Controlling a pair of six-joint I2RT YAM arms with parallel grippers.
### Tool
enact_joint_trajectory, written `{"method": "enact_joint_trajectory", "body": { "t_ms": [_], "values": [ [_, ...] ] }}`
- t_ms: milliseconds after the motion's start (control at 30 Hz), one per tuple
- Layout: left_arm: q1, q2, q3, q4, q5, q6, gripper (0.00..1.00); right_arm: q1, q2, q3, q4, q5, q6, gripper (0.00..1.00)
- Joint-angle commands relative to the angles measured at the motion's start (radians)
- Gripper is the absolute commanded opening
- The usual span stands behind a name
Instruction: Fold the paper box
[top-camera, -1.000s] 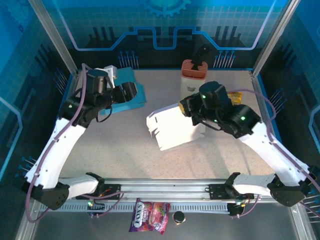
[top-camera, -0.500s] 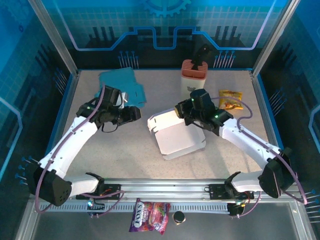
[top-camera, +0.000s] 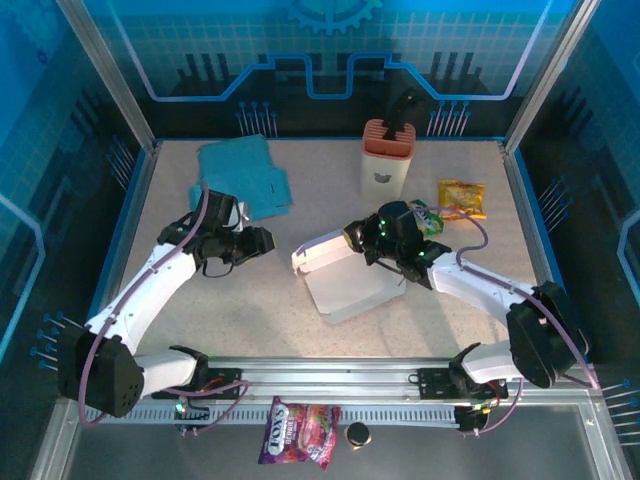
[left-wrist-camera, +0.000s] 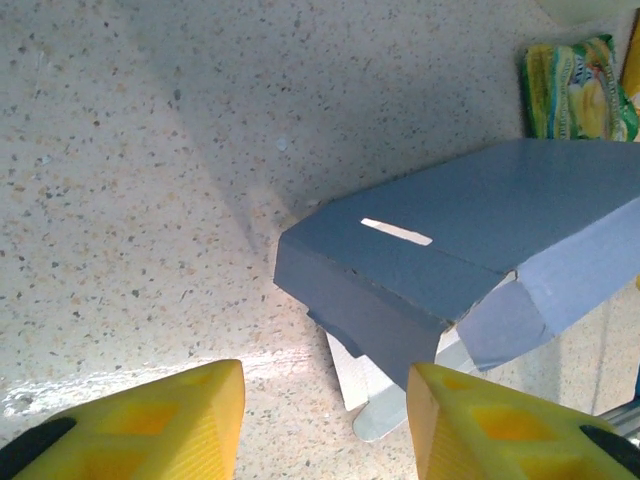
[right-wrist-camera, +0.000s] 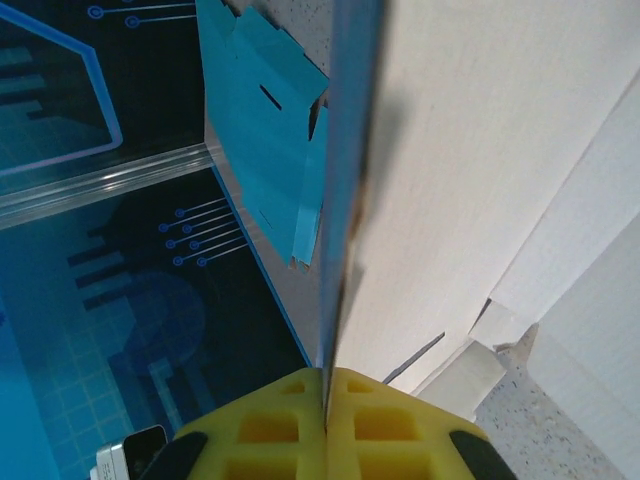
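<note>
Centre frame, the right gripper (top-camera: 358, 237) pinches the paper box (top-camera: 345, 285) by its raised panel — the left gripper (top-camera: 263, 240) hangs left of it, jaws apart.

Purple sweets packet (top-camera: 300, 432) lying in front of the metal rail (top-camera: 330, 378) at the bottom of the top view, bearing a white oval label that appears to read "FOX'S"; smaller print beneath it too fine to read. Small dark mark on the white front of the orange-topped container (top-camera: 386, 160) towards the back, not legible. Yellow snack packet (top-camera: 461, 198) to the right of that container, printed in red and orange, wording too small to make out. Green and yellow packet (left-wrist-camera: 575, 88) in the left wrist view, pale lettering across it, blurred beyond reading
</note>
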Motion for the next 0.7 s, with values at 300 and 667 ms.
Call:
{"method": "enact_joint_trajectory", "body": {
  "t_ms": [300,667],
  "values": [
    [0.073,-0.065,-0.135,0.118,0.035,0.058,0.36,0.024,0.115,-0.069,0.327,-0.054,-0.073,0.0],
    [0.055,-0.087,-0.311,0.372,0.068,0.158,0.26,-0.014,0.238,-0.038,0.451,-0.186,-0.107,0.0]
  ]
}}
